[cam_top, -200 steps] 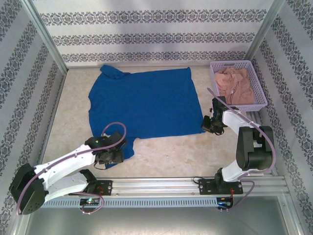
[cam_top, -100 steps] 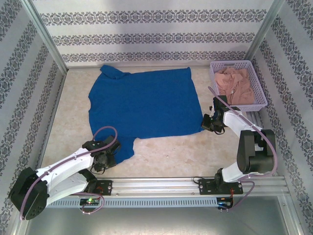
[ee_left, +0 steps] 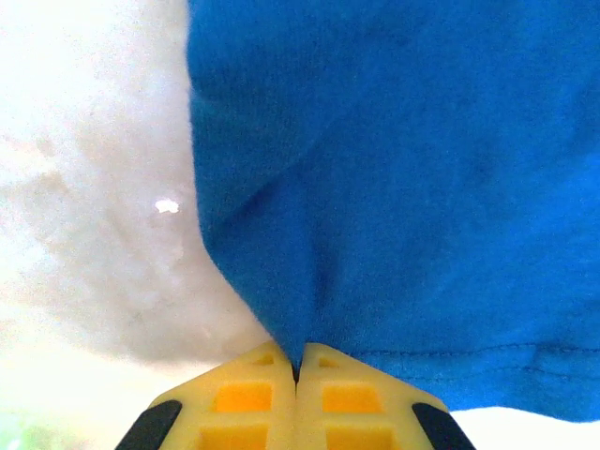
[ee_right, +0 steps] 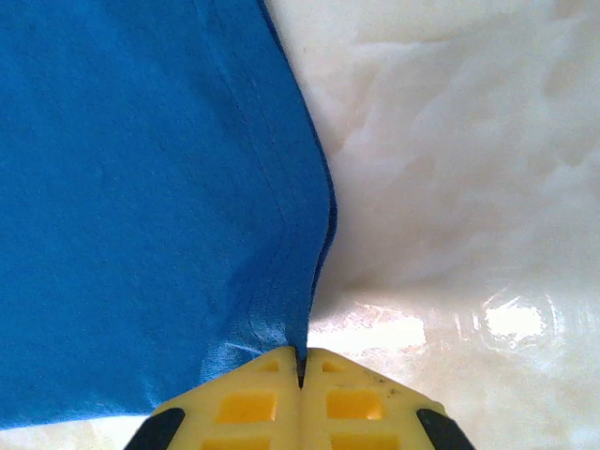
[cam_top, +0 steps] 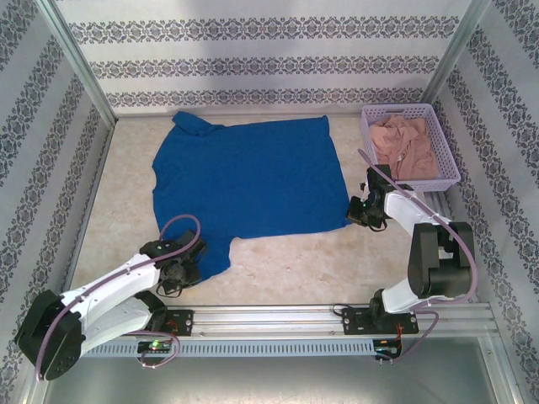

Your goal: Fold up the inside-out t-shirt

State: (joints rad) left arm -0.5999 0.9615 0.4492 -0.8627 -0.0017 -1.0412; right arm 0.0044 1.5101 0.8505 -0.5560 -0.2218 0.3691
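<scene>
In the top view, the royal-blue short-sleeved cotton t-shirt (cam_top: 253,181) lies spread flat over the middle of the pale marbled table (cam_top: 295,261). A lilac plastic basket (cam_top: 452,160) holding a pinkish-beige garment (cam_top: 404,145) sits at the table's 2 o'clock. The left gripper (cam_top: 187,271) sits at the shirt's 7 o'clock flap, and the right gripper (cam_top: 360,215) at its 4 o'clock corner. Both are low against the cloth.

In the left wrist view, the yellow fingers (ee_left: 244,398) are clenched together at 6 o'clock. A pleat of blue fabric is pinched between them and rises toward 12 o'clock, and a stitched hem runs off toward 4 o'clock.

In the right wrist view, the fingers (ee_right: 361,405) are likewise pressed tight on the shirt's hemmed edge. That edge climbs from the grip toward 12 o'clock, with bare table from 1 to 5 o'clock.

The step in hand looks like the two-corner grasp that opens a fold, and both near corners appear secured. The next move probably calls for lifting both corners together and level. They would then be carried toward 12 o'clock over the far edge, with the cloth kept taut between the arms so that it neither bunches nor slips out.
</scene>
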